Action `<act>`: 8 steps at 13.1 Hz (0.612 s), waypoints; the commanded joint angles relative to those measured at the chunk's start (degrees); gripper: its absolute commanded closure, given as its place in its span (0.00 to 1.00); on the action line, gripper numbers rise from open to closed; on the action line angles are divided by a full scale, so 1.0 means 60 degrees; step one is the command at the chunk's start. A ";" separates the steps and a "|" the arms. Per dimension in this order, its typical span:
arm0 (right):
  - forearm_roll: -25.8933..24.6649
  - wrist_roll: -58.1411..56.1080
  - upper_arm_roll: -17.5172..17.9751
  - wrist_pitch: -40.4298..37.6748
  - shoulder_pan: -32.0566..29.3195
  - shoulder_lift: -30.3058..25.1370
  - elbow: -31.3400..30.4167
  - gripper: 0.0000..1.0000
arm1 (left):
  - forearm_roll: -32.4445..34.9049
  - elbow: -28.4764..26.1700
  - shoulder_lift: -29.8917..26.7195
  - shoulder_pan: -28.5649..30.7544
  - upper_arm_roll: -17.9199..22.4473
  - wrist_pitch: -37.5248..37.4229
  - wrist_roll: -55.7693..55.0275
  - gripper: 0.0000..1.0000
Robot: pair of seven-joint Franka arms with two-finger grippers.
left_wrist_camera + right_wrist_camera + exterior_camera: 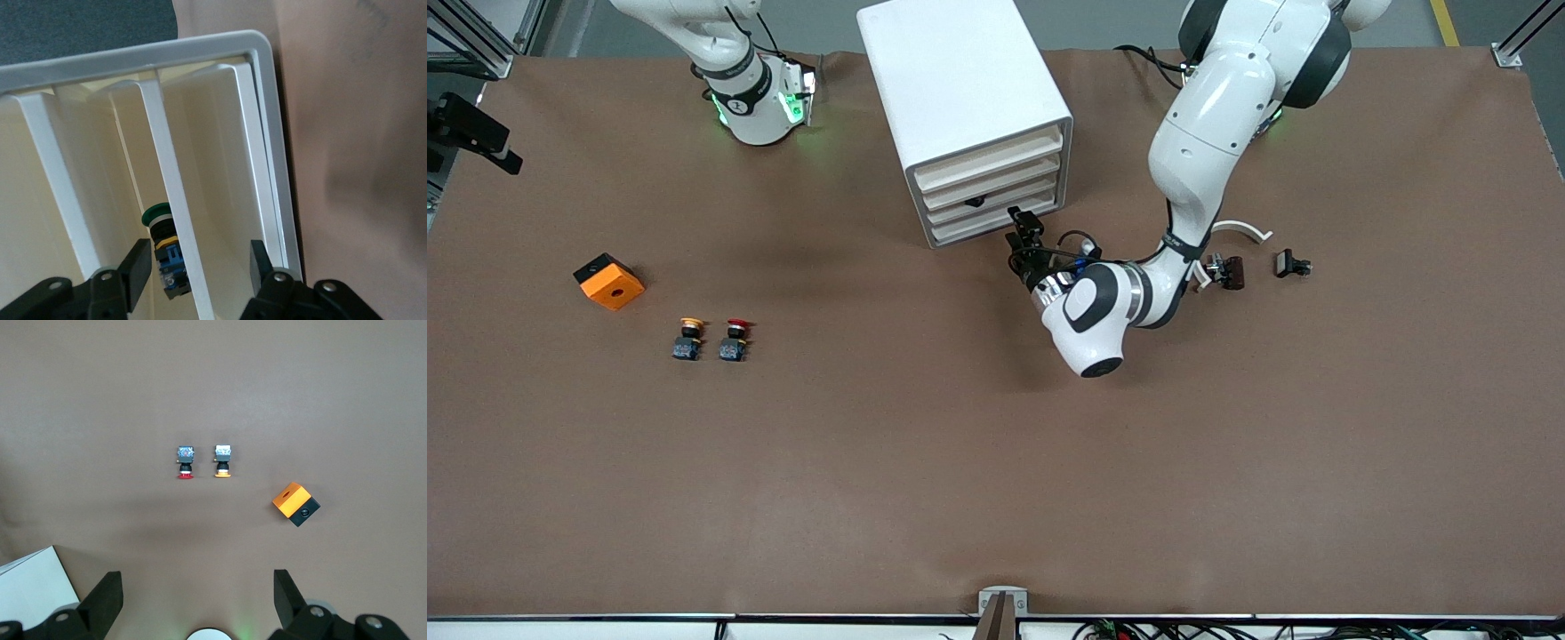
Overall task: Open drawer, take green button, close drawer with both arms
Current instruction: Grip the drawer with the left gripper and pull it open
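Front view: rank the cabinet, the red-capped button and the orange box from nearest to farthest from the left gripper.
From the left gripper:
1. Cabinet: right at its drawer fronts.
2. Red-capped button: toward the right arm's end, beside the yellow-capped one.
3. Orange box: farther still toward that end.

My left gripper (pixel 199 270) faces the open front of the white cabinet (pixel 200 50), whose thick rounded frame runs past me. My two black fingers (pixel 137 263) stand apart, straddling the white front edge of a drawer (pixel 175 200) that passes between them without either pad visibly touching it. The green-capped button (pixel 163 250) lies inside on the cream floor, at about nine o'clock from my fingertips' midpoint, its cap pointing away from me and its blue-and-black base toward me, partly hidden by that drawer edge. Brown table cover (pixel 360 133) spreads at three o'clock.
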 commanded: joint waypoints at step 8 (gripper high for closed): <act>-0.0094 -0.0001 0.0073 -0.0009 -0.0118 -0.0172 -0.0182 0.00 | -0.0314 0.0072 0.0202 -0.0477 0.0067 -0.1181 -0.0935 0.59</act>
